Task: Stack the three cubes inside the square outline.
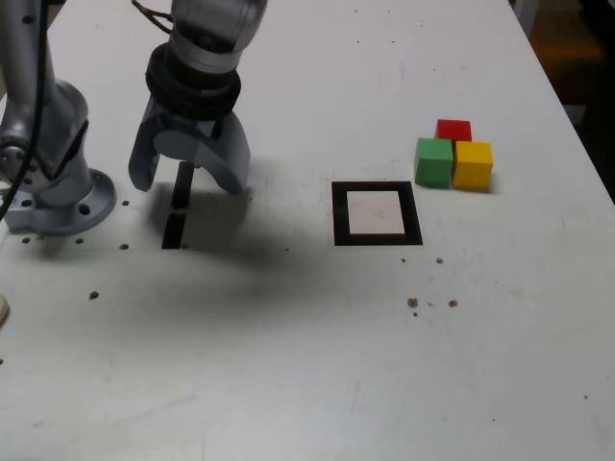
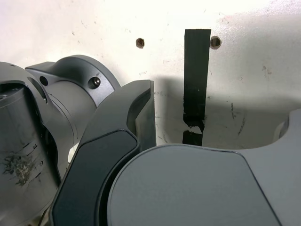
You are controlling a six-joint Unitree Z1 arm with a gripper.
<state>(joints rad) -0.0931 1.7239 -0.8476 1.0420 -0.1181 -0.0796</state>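
White tabletop (image 1: pixel 317 365) carries all items, with small dark specks scattered over it. Toward the exterior view's right, on the far side, 3 cubes sit bunched together and touching: the green cube (image 1: pixel 433 161) on the left, the yellow cube (image 1: pixel 473 164) against its right side, and the red cube (image 1: pixel 454 130) directly behind both. All 3 rest on the table surface; none is stacked.

The square outline (image 1: pixel 377 212), a black tape frame with a white centre, lies flat just nearer and to the left of the cubes. Its interior holds nothing, and no cube touches the tape.

The gripper (image 1: pixel 188 180) hangs at the exterior view's left, well apart from both cubes and outline, pointing down at the table. Its 2 jaws are spread wide with nothing between them. Directly below it lie 2 short black tape strips (image 1: pixel 176 213), end to end in a line running near to far. In the wrist view the same strips (image 2: pixel 195 84) show through the gap between the jaws, with a small break where the 2 pieces meet.

The grey arm base (image 1: pixel 58 197) is bolted to the table at the far left of the exterior view, and a dark cable (image 1: pixel 36 86) runs down beside it.
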